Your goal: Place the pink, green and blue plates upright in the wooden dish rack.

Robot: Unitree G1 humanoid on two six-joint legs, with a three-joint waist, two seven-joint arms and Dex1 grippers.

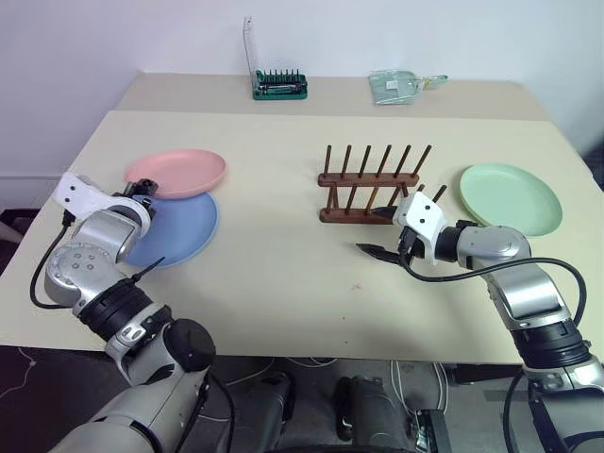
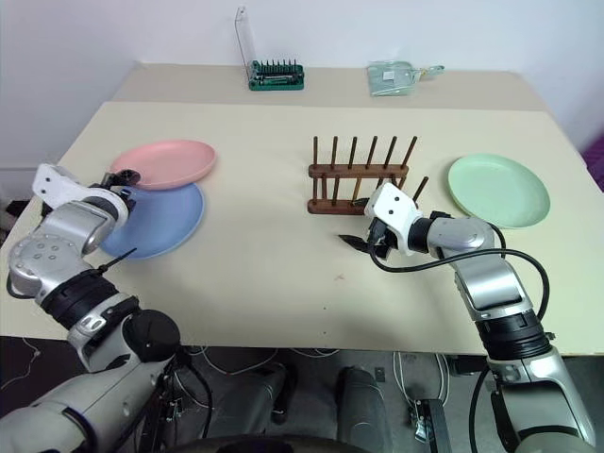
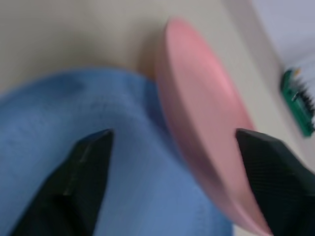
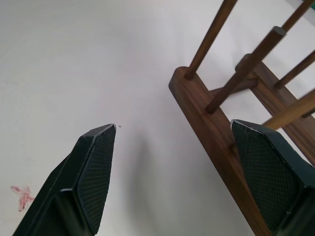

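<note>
The pink plate [image 1: 176, 172] lies at the table's left, its near edge resting over the blue plate [image 1: 179, 231]. My left gripper [image 1: 143, 192] hovers over where the two overlap. It is open, and in the left wrist view the pink plate's rim [image 3: 206, 132] sits between its fingers above the blue plate [image 3: 74, 113]. The green plate [image 1: 511, 196] lies flat at the right. The wooden dish rack [image 1: 370, 184] stands empty mid-table. My right gripper [image 1: 377, 231] is open just in front of the rack's near rail [image 4: 211, 123], holding nothing.
A green tool holder [image 1: 278, 85] with a raised clear lid and a clear packet [image 1: 396, 87] sit at the table's far edge. A small red mark [image 4: 19, 194] is on the tabletop near my right gripper. Bare tabletop stretches between the plates and the rack.
</note>
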